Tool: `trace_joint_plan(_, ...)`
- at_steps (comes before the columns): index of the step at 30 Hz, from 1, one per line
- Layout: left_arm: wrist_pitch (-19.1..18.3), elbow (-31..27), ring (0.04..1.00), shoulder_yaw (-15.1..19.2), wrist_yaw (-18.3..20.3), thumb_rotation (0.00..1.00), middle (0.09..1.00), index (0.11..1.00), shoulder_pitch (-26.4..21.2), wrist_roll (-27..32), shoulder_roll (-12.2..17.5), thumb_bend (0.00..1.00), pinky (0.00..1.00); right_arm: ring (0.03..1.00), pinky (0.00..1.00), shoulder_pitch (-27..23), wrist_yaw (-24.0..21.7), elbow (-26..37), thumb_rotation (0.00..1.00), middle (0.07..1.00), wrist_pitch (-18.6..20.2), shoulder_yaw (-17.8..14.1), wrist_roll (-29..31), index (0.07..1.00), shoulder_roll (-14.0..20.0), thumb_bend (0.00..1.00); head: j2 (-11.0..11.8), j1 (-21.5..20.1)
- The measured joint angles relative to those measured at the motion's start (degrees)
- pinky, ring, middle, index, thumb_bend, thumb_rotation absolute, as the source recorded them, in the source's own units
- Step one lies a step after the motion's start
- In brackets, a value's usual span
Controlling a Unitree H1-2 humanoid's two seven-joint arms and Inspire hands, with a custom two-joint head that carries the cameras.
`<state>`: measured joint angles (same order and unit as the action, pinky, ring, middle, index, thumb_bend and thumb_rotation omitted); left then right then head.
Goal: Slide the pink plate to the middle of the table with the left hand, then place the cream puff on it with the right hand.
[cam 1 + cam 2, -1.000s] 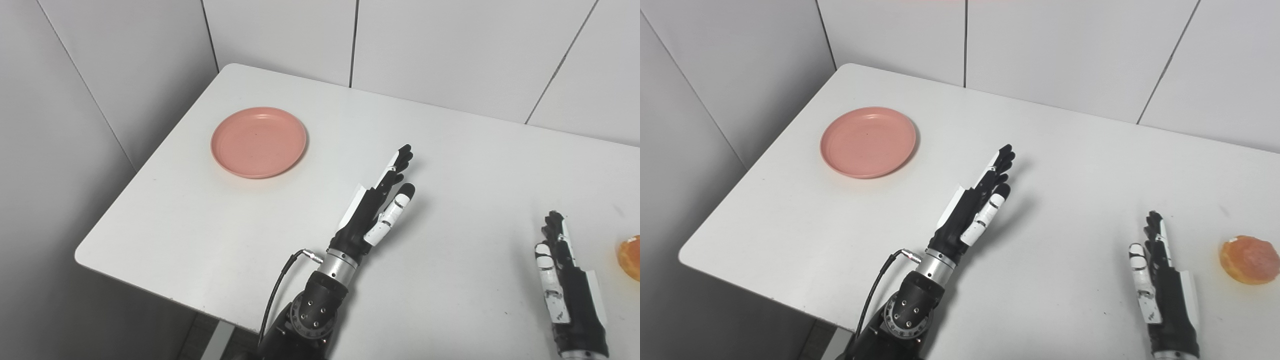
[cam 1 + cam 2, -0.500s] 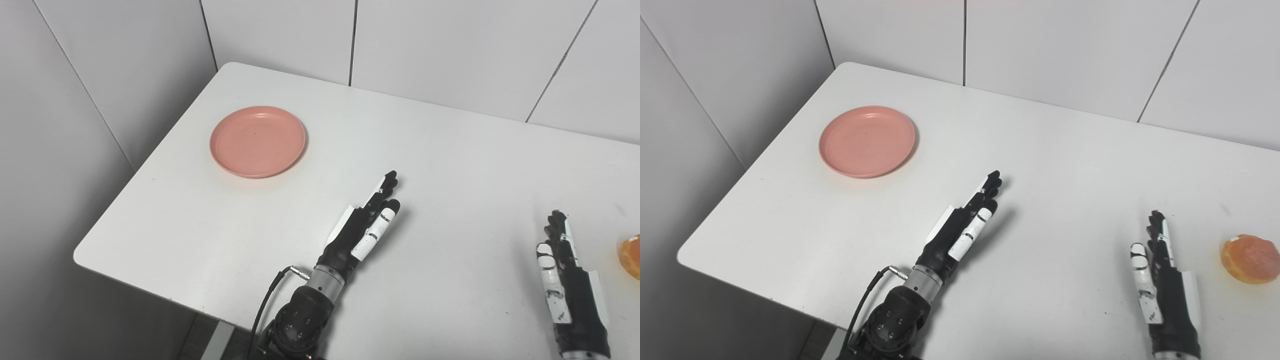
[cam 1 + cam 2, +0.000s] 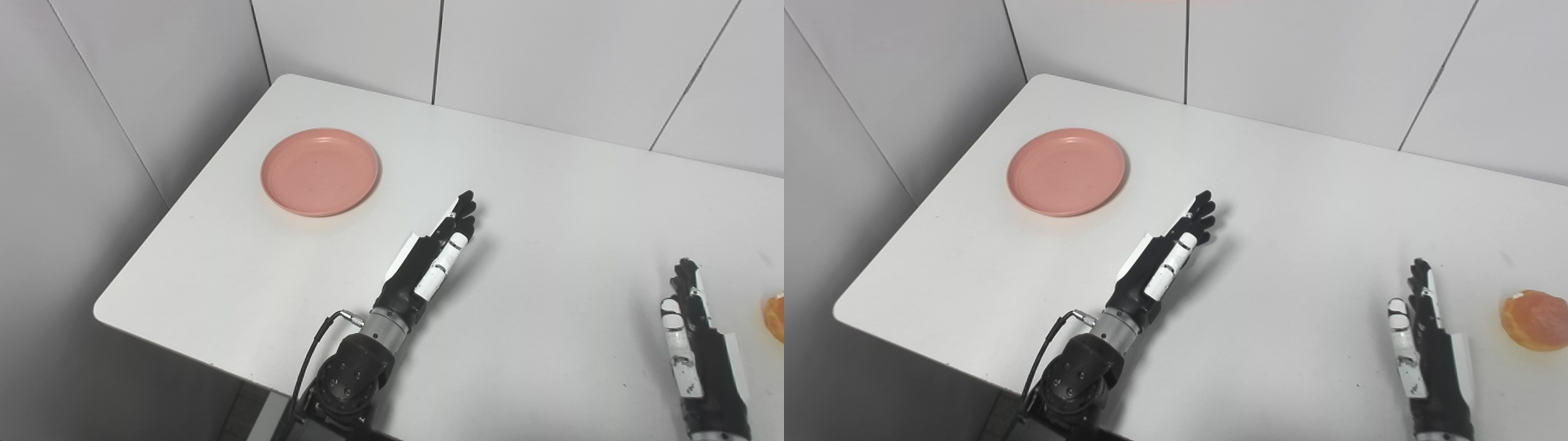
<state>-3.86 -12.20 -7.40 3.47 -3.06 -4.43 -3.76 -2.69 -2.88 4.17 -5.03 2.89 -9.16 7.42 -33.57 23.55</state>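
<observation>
The pink plate (image 3: 319, 171) lies bare near the table's far left corner. My left hand (image 3: 433, 257) is open, fingers stretched toward the far right, low over the table a short way right of and nearer than the plate, not touching it. The cream puff (image 3: 1536, 320), round and orange-brown, rests on the table at the right edge of the view. My right hand (image 3: 1427, 337) is open and held edge-on, fingers pointing away, a little to the left of the puff and apart from it.
The white table (image 3: 551, 202) has a rounded near-left corner (image 3: 101, 309) with a drop beyond its left and near edges. Grey wall panels (image 3: 343, 37) stand close behind the far edge and along the left side. A black cable (image 3: 312, 361) loops off my left wrist.
My left hand has shifted a little left, at about the same height over the table. The right hand, plate and puff keep their places. The camera has shifted slightly.
</observation>
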Motion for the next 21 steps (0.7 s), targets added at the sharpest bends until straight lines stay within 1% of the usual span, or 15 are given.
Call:
trace_joint_plan(4, -2.3, -2.4, 0.987, 1.1, 0.1, 1.00, 1.000, 0.992, -2.3, 1.1, 1.1, 0.53, 0.95, 1.000, 1.00, -0.1, 0.0, 0.0, 1.00, 1.000, 0.0, 0.0, 0.2, 1.000, 0.0, 0.07, 0.0, 0.1)
trace_joint_plan(7, -4.1, -3.8, 0.975, 2.4, 0.1, 1.00, 0.993, 0.983, -3.3, 2.3, 1.4, 0.50, 0.96, 1.000, 1.00, 0.0, 0.0, 0.1, 1.00, 1.000, 0.0, 0.0, -0.2, 1.000, 0.0, 0.06, -0.1, 0.1)
trace_joint_plan(11, -6.5, -5.9, 0.977, 4.3, 0.0, 1.00, 0.989, 0.979, -4.6, 4.3, 2.1, 0.50, 0.98, 1.000, 1.00, 0.0, 0.0, 0.1, 1.00, 1.000, 0.0, 0.0, -0.4, 1.000, 0.1, 0.06, -0.1, 0.2)
trace_joint_plan(14, -8.0, -7.0, 0.959, 5.6, 0.0, 1.00, 0.966, 0.957, -6.0, 5.4, 3.0, 0.48, 0.96, 1.000, 1.00, 0.0, 0.0, 0.1, 1.00, 1.000, 0.0, 0.0, -0.4, 1.000, 0.1, 0.06, -0.1, 0.2)
trace_joint_plan(21, -8.7, -7.1, 0.946, 8.8, -0.2, 1.00, 0.955, 0.945, -8.5, 6.1, 3.9, 0.46, 0.94, 1.000, 1.00, 0.0, 0.0, 0.1, 1.00, 1.000, 0.1, 0.0, -0.2, 1.000, 0.0, 0.06, 0.0, 0.1)
